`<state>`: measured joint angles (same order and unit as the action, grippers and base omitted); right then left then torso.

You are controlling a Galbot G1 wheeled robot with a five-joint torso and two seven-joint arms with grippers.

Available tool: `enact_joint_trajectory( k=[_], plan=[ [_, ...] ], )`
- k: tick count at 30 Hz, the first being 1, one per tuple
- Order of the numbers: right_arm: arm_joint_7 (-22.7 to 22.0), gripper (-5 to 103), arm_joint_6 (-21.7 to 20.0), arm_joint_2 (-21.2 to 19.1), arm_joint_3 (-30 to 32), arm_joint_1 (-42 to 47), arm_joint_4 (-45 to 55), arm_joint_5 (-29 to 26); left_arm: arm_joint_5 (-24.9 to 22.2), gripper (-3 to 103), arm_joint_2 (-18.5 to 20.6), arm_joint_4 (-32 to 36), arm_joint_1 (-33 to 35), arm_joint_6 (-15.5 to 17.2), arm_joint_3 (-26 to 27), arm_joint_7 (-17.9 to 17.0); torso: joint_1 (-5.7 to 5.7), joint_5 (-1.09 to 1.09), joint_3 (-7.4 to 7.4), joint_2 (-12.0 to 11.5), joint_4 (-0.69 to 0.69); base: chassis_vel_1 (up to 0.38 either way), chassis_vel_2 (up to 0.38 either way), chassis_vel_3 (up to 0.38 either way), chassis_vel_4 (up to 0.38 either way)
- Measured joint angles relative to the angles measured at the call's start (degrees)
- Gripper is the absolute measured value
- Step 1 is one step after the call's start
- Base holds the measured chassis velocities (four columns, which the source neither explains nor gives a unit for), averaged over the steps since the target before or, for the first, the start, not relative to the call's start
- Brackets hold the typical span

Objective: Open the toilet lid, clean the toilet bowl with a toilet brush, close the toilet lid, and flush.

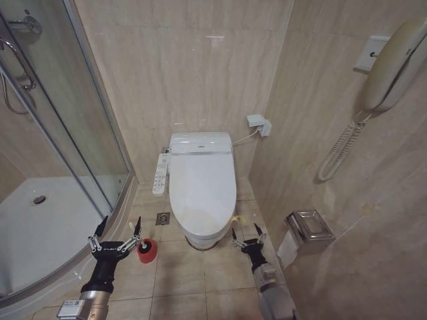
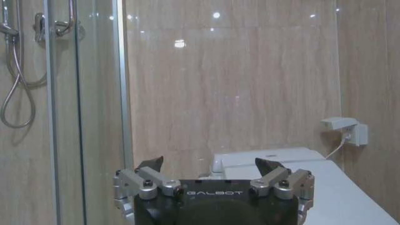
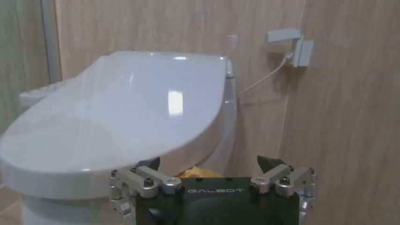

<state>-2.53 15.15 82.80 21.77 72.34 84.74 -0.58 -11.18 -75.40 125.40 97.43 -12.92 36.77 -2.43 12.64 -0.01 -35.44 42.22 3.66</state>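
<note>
Around me the walls (image 1: pixel 193 67) are beige tiles with a glossy surface, and the floor (image 1: pixel 193 280) has similar tiles. At my left stands a glass shower door (image 1: pixel 63 127) with a white shower tray (image 1: pixel 40 227). On the right wall hang a phone (image 1: pixel 393 63) and a metal paper holder (image 1: pixel 308 227).

left tool (image 1: pixel 118 231): low, fingers spread, empty | right tool (image 1: pixel 247 234): low, fingers spread, empty
</note>
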Motion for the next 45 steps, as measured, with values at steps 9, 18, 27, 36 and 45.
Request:
enact_joint_trajectory(
  k=[9, 18, 27, 36, 45],
  plan=[
    [1.66, 100, 2.97, 2.28, 0.97, -7.63, -12.11, 3.37, 0.0, 99, 0.0, 0.0, 0.0, 0.0, 0.0, 0.0, 0.0, -0.01, 0.0, 0.0, 0.02, 0.0, 0.0, 0.0, 0.0],
    [1.72, 100, 6.06, 3.32, 3.79, -11.17, -18.86, 6.34, 0.0, 99, 0.0, 0.0, 0.0, 0.0, 0.0, 0.0, 0.0, 0.01, -0.01, 0.0, 0.0, 0.0, 0.0, 0.0, 0.0],
    [0.37, 100, 8.08, 4.03, 4.54, -12.39, -20.59, 8.81, 0.0, 99, 0.0, 0.0, 0.0, 0.0, 0.0, 0.0, 0.01, 0.0, 0.0, 0.0, 0.0, 0.0, 0.0, 0.0, 0.0],
    [1.2, 93, 9.74, 3.97, 4.5, -12.73, -20.56, 8.82, 0.0, 99, 0.0, 0.0, 0.0, 0.0, 0.0, 0.0, 0.0, 0.01, -0.01, 0.0, 0.0, 0.0, 0.0, 0.0, 0.0],
    [2.0, 66, 10.73, 3.52, 4.49, -12.2, -20.38, 8.36, 0.0, 99, 0.0, 0.0, 0.0, 0.0, 0.0, 0.0, 0.0, 0.01, 0.0, 0.0, 0.0, 0.0, 0.0, 0.0, 0.0]
  ],
)
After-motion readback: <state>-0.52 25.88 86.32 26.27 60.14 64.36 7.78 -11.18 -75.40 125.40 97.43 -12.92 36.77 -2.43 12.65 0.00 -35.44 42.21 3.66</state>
